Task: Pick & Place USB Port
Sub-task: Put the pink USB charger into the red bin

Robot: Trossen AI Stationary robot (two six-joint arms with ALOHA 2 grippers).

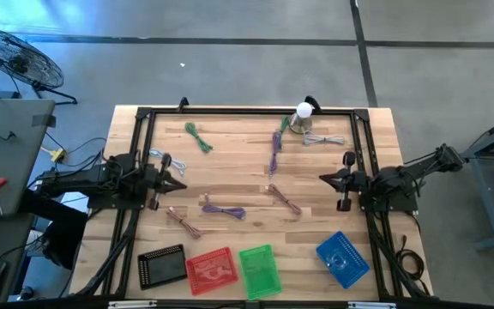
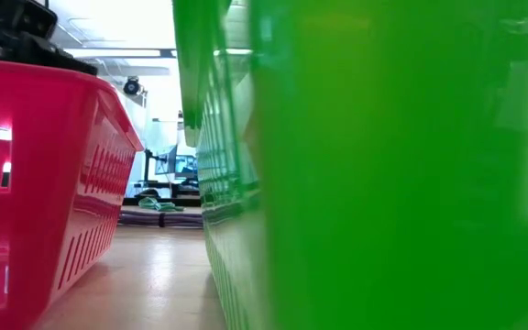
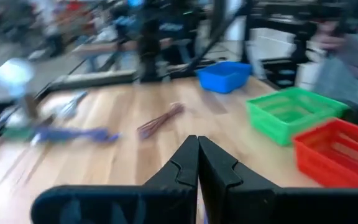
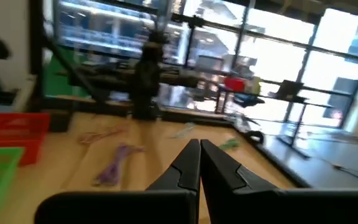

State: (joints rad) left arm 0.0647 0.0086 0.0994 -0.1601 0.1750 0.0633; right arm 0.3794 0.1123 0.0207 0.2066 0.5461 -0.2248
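Several bundled USB cables lie loose on the wooden table: a green one, a purple one, a white one, a second purple one and brown ones. My left gripper hovers shut at the table's left side, pointing right. My right gripper hovers shut at the right side, pointing left. Neither touches a cable. The left wrist view shows a brown cable and a purple cable ahead. The right wrist view shows a purple cable.
Along the near edge stand a black basket, a red basket, a green basket and a blue basket. A lamp with a white bulb stands at the far edge. The red basket and the green basket block the low view.
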